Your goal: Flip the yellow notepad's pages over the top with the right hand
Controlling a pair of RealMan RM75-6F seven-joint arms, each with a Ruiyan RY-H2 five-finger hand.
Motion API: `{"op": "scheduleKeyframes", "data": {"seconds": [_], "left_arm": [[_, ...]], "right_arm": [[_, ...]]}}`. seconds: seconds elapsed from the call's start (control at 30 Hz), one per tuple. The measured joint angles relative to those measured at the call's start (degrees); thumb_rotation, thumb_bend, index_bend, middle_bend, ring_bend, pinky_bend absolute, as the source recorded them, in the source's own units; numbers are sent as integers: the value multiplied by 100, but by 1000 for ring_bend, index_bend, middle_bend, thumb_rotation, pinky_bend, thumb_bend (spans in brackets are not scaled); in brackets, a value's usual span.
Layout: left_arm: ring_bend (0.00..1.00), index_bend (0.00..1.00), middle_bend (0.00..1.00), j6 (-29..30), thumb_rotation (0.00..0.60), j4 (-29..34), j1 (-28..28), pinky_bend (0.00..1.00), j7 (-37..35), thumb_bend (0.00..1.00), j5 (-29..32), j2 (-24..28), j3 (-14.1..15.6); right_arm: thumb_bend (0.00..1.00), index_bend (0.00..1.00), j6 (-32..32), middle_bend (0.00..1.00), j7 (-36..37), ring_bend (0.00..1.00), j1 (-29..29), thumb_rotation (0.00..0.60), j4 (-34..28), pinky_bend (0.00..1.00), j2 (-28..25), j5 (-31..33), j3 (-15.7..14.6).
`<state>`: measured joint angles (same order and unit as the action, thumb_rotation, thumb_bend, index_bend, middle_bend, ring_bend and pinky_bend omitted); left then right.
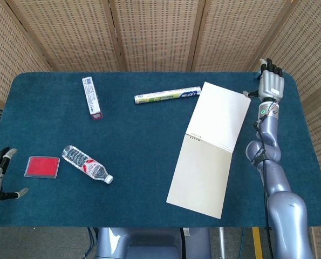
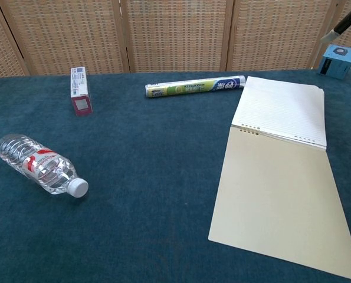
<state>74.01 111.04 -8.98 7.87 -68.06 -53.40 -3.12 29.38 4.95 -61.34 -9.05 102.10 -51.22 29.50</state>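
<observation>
Notepad (image 1: 211,145) pages are seen folded flat beyond its binding; right hand (image 1: 271,84), fingers spread and empty, is judged free to retreat.

Blue cloth table (image 1: 149,140) in front of me, wicker screen (image 1: 149,32) behind it. Far left: small white box (image 1: 91,97) with a red end, lying flat. Far middle: green-and-white tube (image 1: 167,96) lying on its side. Near left: clear plastic bottle (image 1: 87,164) with red label on its side, white cap pointing right; just left of it a flat red card (image 1: 42,167). Far right corner, chest view: small blue box (image 2: 338,61).
</observation>
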Motion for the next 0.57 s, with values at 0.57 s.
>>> {"op": "scheduleKeyframes", "data": {"seconds": [0.57], "left_arm": [[0,0,0,145,600,-25,111,0,-316,0,-540,88,132]], "right_arm": [[0,0,2218,0,1352,0,1801,600,-3370,0,-1510,-1575,-917]]}}
